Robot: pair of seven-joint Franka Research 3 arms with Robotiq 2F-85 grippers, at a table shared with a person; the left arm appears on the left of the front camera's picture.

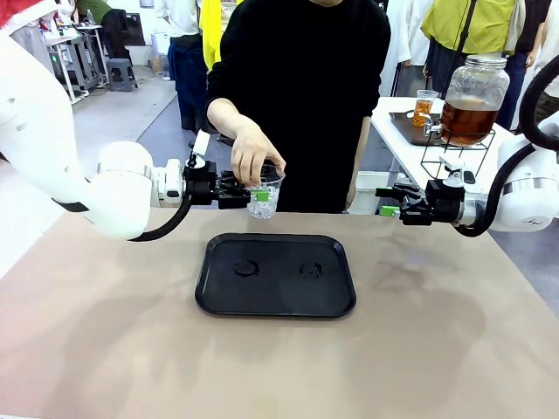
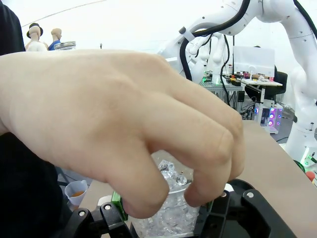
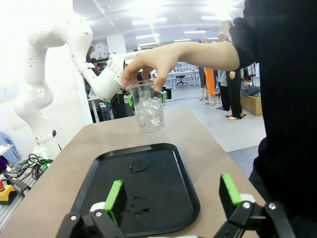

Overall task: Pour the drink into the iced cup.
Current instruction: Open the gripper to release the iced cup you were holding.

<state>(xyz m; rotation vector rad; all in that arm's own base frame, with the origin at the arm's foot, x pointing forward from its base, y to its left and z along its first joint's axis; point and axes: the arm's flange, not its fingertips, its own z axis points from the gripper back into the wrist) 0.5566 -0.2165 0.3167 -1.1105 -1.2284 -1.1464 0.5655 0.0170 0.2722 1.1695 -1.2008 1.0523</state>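
Observation:
The iced cup (image 1: 264,205), clear plastic and full of ice, hangs above the table just behind the black tray (image 1: 210,297). My left gripper (image 1: 260,197) is shut on its sides, and a person's hand (image 1: 249,153) grips its rim from above. In the left wrist view the hand (image 2: 114,124) covers most of the cup (image 2: 171,181), which sits between my left gripper's (image 2: 166,218) green pads. The amber-brown drink fills a small cup (image 1: 424,108) and a big glass jar (image 1: 472,118) on the side table. My right gripper (image 1: 384,201) stands open and empty at the right. From the right wrist, the open right gripper (image 3: 172,198) faces the cup (image 3: 148,111).
The tray (image 3: 148,188) lies in the middle of the table with a few wet marks on it. The jar stands on a wire rack on a white side table (image 1: 393,140) at the back right. The person stands at the far edge.

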